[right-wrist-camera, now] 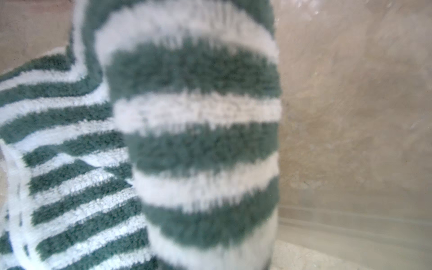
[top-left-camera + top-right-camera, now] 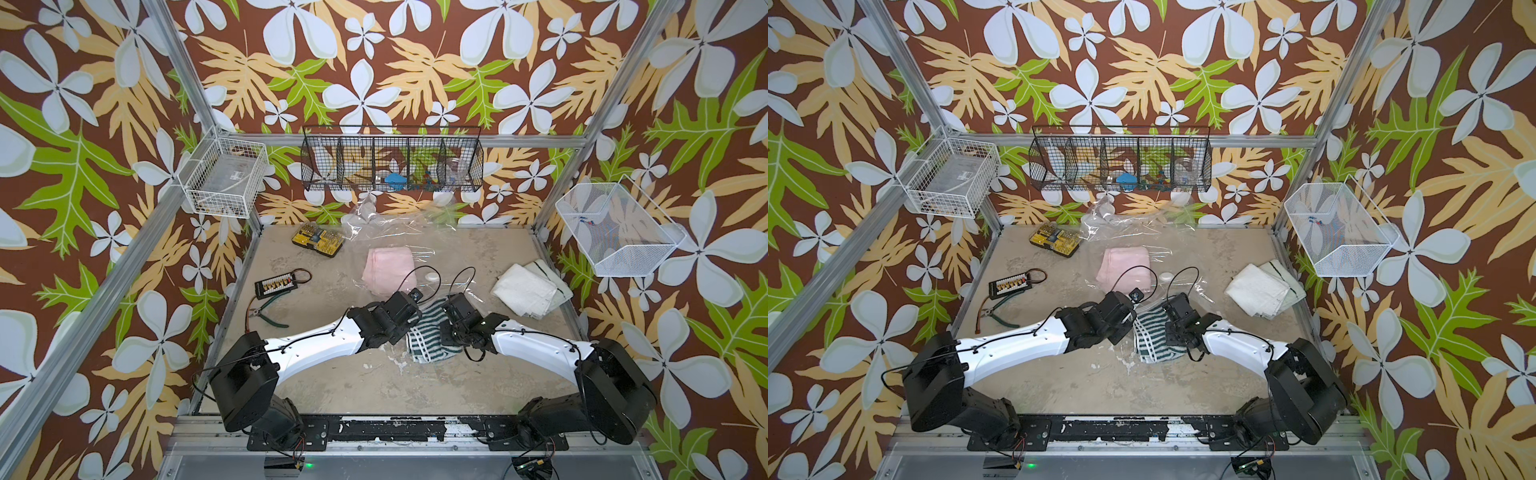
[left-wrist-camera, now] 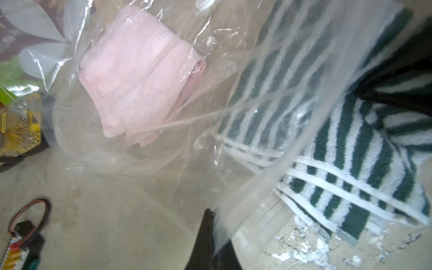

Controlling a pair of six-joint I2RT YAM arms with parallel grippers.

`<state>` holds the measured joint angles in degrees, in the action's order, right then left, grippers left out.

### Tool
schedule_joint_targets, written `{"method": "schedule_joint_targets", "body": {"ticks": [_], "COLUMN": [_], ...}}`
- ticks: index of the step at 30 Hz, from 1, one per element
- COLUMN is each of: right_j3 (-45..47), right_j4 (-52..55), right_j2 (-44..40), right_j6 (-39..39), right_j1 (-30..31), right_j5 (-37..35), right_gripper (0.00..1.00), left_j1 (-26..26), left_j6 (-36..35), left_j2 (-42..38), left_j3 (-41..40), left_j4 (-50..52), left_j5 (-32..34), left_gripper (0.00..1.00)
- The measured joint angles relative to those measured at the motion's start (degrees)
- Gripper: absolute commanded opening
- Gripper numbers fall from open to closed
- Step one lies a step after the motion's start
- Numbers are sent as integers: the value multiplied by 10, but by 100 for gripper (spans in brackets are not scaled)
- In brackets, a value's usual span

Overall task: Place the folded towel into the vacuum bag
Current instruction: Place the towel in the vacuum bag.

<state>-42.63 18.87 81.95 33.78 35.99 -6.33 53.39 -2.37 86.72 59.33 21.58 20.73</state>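
Blurred, edge-cropped striped towel (image 1: 194,140) close-up

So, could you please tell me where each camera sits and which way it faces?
Both top views: high above the robot's base, looking down at the table; left arm and right arm show.
Left wrist: on the left arm, looking through the vacuum bag at the pink towel and striped towel; its shut pincer shows.
Right wrist: on the right arm, close against the striped towel; no robot part shows.
Shared: all views show the striped towel.

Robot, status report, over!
Left claw shut on clear plastic vacuum bag edge. Right claw at green-and-white striped towel, grip unseen. Towel partly inside. Nothing blocking.
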Motion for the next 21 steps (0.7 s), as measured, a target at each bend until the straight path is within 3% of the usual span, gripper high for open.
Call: {"method": "schedule_joint_targets", "body": {"ticks": [6, 12, 14, 17, 18, 21], "right_j3": [-22, 40, 54, 54, 46, -7], "right_j4": [25, 23, 20, 31, 40, 77], "right_j2": [7, -93, -95, -76, -71, -59], "right_j6": [-25, -21, -10, 1, 7, 18], "right_j1": [8, -4, -4, 3, 13, 67], "right_j5": [-24, 44, 54, 34, 12, -73], "right_gripper": [54, 59, 52, 22, 18, 16], "left_j1": [0, 0, 0, 0, 0, 0], "left_j6": [49, 97, 109, 127, 130, 147], "left_j2": [-28, -33, -38, -42, -42, -42], "left_j3": [-17, -43, -48, -52, -52, -53], "left_j4": [-17, -22, -26, -35, -38, -51], "left_j5": [-71, -113, -121, -138, -144, -165], "left_gripper": [0, 0, 0, 0, 0, 0]}}
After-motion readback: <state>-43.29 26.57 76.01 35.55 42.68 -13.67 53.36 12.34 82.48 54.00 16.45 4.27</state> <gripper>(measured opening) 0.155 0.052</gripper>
